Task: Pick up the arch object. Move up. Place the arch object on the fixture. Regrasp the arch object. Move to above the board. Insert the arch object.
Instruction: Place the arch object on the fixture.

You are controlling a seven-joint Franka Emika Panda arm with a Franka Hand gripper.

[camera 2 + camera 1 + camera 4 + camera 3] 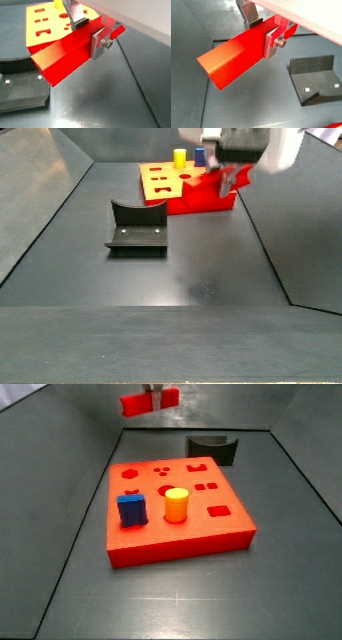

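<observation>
Our hand [266, 34] grips the red bar [234, 57] aloft; the bracket [136, 226] at nine o'clock waits empty, the board [174, 509] partly filled.

4 cameras: 2 on the wrist, 2 beside the worktop.
Both wrist views sit close behind the gripper [266, 34], looking down past the red bar [67, 57]. The side views face each other across the board [181, 534]; all 4 share the fixture [138, 227].
</observation>
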